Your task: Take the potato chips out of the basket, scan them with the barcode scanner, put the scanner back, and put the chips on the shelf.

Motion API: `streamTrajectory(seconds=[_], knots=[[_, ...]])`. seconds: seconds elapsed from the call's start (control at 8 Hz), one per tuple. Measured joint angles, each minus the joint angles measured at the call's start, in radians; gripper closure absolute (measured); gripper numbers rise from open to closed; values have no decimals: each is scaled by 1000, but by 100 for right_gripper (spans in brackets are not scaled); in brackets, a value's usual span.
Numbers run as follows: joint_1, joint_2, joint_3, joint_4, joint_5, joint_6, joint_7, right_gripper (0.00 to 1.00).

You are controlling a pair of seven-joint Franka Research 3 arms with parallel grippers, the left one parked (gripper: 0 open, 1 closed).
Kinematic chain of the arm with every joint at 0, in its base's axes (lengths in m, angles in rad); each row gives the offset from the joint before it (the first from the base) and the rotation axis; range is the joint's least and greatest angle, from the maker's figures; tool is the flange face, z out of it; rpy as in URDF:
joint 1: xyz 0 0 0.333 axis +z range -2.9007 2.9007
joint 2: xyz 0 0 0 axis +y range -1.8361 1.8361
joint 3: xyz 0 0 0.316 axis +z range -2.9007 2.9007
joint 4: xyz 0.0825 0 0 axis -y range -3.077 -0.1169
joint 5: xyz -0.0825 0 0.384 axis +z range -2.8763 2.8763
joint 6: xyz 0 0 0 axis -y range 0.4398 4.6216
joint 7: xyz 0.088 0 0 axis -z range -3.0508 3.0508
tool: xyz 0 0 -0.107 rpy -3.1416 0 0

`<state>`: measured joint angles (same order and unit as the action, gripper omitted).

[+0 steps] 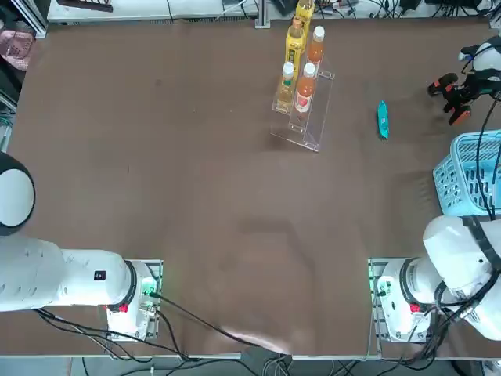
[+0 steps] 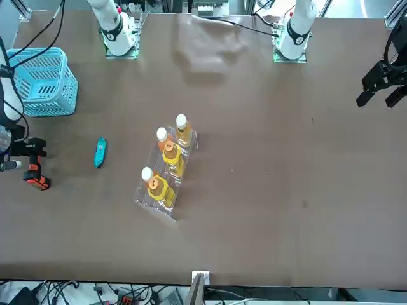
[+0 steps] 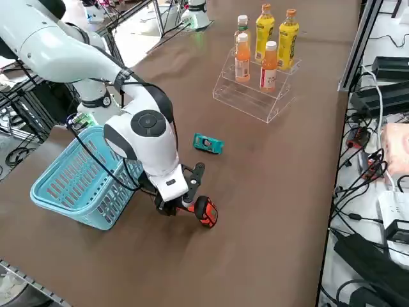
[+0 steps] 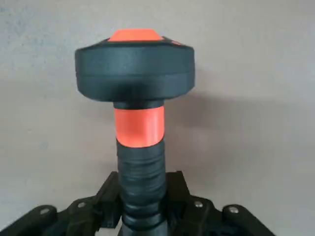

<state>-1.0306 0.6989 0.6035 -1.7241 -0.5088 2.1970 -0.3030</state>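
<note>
Your right gripper shut around handle of scanner, holding it over table at far right, scanner head beyond fingertips
Your potato chips stand on edge on table, out of basket, left of gripper and apart from it, between scanner and shelf
Basket sits on your right, nearer you than gripper; shelf stands far side, left of chips, bottles on it

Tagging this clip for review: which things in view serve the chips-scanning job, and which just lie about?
Part of the job:
- scanner, in the right hand
- packet
- basket
- rack

Just lying about:
- bottles on the rack
</note>
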Motion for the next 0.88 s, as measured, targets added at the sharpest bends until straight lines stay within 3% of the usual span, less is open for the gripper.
streamTrajectory(seconds=[0.38, 0.88], knots=[[0, 3, 0, 0, 0, 0, 0, 57], [0, 3, -1, 0, 0, 1, 0, 46]])
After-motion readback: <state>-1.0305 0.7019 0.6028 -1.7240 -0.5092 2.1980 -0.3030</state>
